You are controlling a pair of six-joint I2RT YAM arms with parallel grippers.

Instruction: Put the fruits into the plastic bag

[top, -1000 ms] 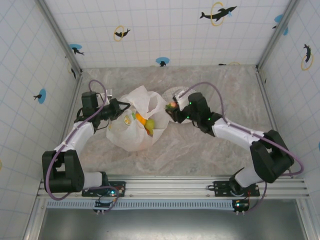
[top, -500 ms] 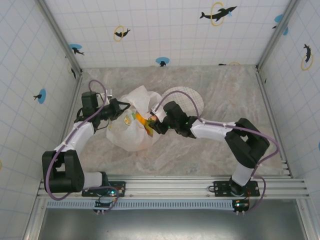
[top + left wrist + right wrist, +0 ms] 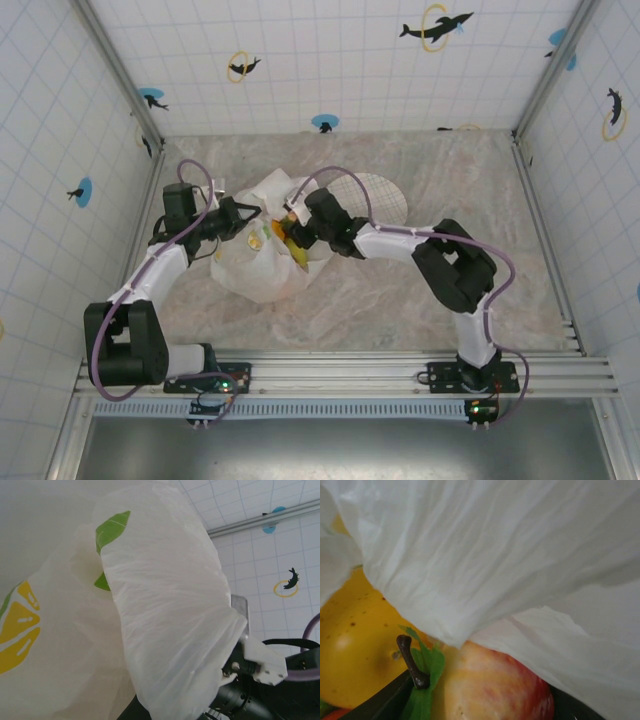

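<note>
The plastic bag (image 3: pixel 250 268) lies on the tabletop (image 3: pixel 420 300) left of its middle, about halfway between the near and far edges. The plate (image 3: pixel 385 195) lies behind and to the right of the bag, just beside it, nearer the far edge. The left gripper (image 3: pixel 243 214) is at the bag's far left side, closed on its film. The right gripper (image 3: pixel 290 232) reaches in from the right, over the plate's near left rim, and sits in the bag's mouth. Fruits (image 3: pixel 298 258) lie inside the bag, just in front of that gripper. In the right wrist view an apple (image 3: pixel 495 685) sits between the gripper's fingers (image 3: pixel 380 705), a second fruit (image 3: pixel 355 645) touching its left side, bag film lying over both.
</note>
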